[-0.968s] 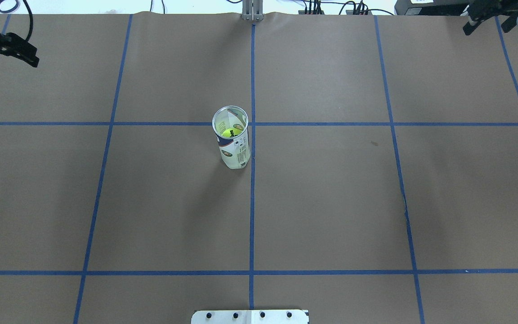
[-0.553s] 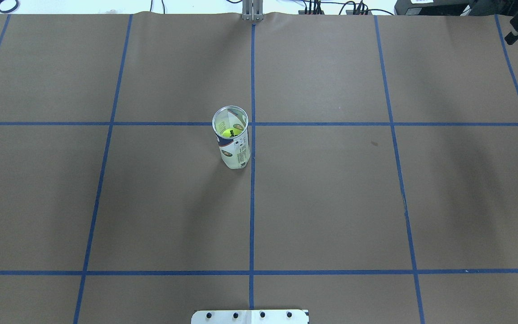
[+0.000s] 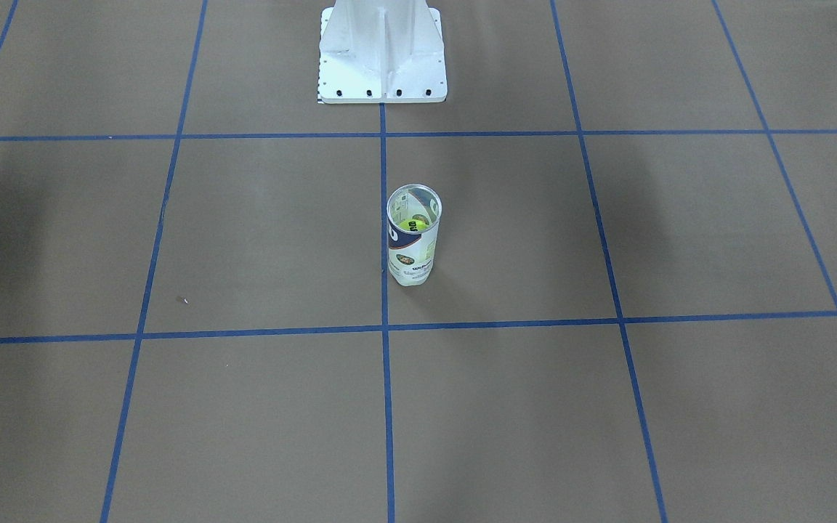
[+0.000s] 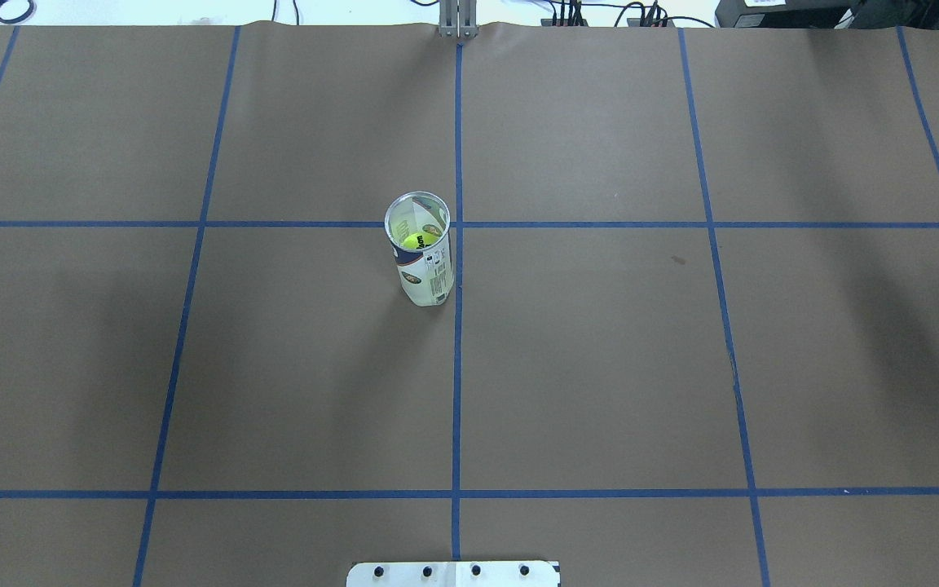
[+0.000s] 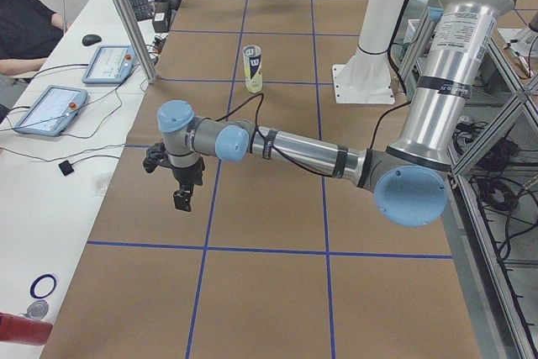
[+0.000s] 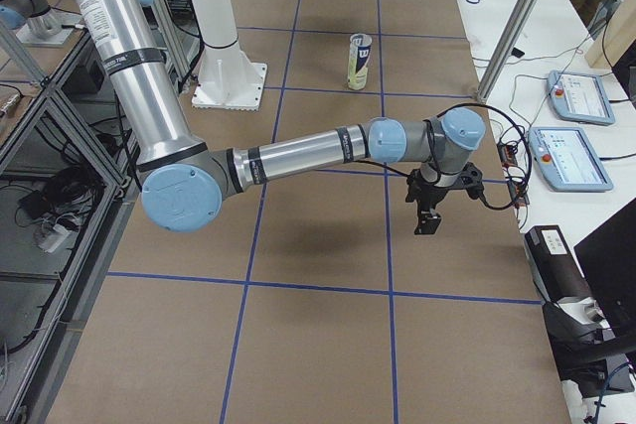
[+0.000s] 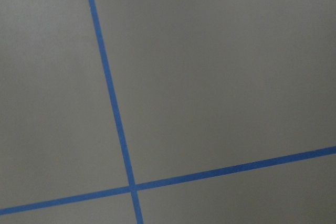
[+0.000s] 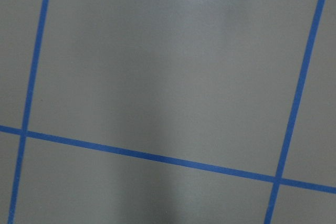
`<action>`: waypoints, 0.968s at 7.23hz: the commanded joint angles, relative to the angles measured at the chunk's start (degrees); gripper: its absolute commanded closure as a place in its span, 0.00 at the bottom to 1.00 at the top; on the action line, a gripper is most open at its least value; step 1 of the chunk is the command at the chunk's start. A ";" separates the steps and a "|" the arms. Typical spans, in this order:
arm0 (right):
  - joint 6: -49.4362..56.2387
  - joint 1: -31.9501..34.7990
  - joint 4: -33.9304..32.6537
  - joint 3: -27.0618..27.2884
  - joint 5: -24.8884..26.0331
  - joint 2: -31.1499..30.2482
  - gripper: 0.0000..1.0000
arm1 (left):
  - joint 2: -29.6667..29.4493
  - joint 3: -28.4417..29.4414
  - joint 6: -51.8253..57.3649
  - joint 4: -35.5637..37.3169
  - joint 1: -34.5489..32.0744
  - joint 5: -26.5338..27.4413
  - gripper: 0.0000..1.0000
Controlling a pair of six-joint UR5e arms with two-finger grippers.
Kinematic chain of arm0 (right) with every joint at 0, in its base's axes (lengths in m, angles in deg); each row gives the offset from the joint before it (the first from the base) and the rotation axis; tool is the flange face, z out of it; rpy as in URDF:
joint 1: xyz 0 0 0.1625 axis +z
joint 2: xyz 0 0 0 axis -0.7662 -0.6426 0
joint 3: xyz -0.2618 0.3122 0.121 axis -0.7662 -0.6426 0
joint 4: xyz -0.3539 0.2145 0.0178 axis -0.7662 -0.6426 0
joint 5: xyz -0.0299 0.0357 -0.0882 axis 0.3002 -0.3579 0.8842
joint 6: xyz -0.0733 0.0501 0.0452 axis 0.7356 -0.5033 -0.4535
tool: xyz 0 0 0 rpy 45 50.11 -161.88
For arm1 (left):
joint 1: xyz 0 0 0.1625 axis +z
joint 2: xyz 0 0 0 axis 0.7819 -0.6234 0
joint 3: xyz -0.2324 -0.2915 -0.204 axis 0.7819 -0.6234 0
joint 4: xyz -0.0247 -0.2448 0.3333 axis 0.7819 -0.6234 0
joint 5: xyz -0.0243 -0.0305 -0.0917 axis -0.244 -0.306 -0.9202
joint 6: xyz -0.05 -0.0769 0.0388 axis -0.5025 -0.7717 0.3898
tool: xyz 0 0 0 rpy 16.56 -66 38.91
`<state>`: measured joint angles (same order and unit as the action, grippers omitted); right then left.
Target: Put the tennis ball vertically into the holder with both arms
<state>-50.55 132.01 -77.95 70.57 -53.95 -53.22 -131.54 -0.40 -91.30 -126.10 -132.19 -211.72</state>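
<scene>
While both arms stretch out low toward opposite ends of the surface (image 4: 600, 367), the holder (image 4: 421, 265) stands upright near the middle, well apart from either gripper. In the overhead view its base sits just at 9 o'clock of the central blue tape line (image 4: 457, 391) and just at 6 o'clock of the crossing line. Its open metal rim faces up, and the yellow tennis ball (image 4: 415, 241) lies inside, seen through the mouth.

The white pedestal base (image 3: 382, 51) stands at 12 o'clock from the holder in the front-facing view, along the same central line.

The left arm (image 5: 303, 153) lies nearly level above the surface and its left gripper (image 5: 181, 201) points downward. Its fingers (image 5: 179, 197) are wide open. The right arm (image 6: 298, 156) is posed likewise, with the right gripper (image 6: 427, 223) pointing down near the surface's edge. Only a black sliver of it shows at 3 o'clock in the overhead view, but its fingers are wide open too. Both wrist cameras show only brown paper and blue tape.
</scene>
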 commanded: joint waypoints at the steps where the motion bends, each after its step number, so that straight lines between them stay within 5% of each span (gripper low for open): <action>1: -0.58 0.09 0.19 1.44 3.40 -2.21 0.01 | 2.48 0.44 -1.35 -0.71 -0.29 -0.39 0.01; 5: -1.10 1.50 4.06 3.47 2.79 -9.43 0.01 | 4.85 -1.04 0.92 -0.63 -6.59 -2.95 0.01; 7: -1.63 3.95 4.06 3.82 -1.94 -10.22 0.01 | 4.85 -5.86 5.23 7.84 -8.36 -3.30 0.01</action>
<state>-51.91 134.59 -73.92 74.20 -53.49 -62.87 -126.75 -3.13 -88.22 -123.70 -139.09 -214.86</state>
